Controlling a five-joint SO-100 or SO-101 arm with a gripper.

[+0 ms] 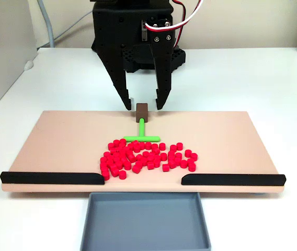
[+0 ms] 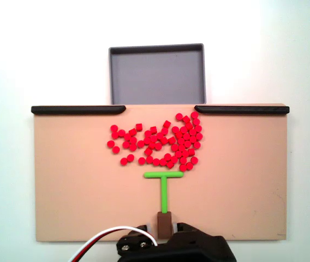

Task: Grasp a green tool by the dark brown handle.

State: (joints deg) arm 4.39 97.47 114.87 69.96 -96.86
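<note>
I see my gripper (image 1: 144,107) partly open, holding nothing, one fingertip on each side of the dark brown handle (image 1: 141,111) without touching it. The green tool (image 2: 164,188) lies flat on the tan board (image 2: 67,185), handle near the arm-side edge, crossbar just beside the red pellets (image 2: 163,143).

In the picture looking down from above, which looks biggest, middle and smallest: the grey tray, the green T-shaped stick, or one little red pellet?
Largest to smallest in that fixed view:
1. The grey rectangular tray, by far the biggest.
2. The green T-shaped stick.
3. One red pellet, smallest; even the dark brown cube handle looks a bit bigger.
</note>
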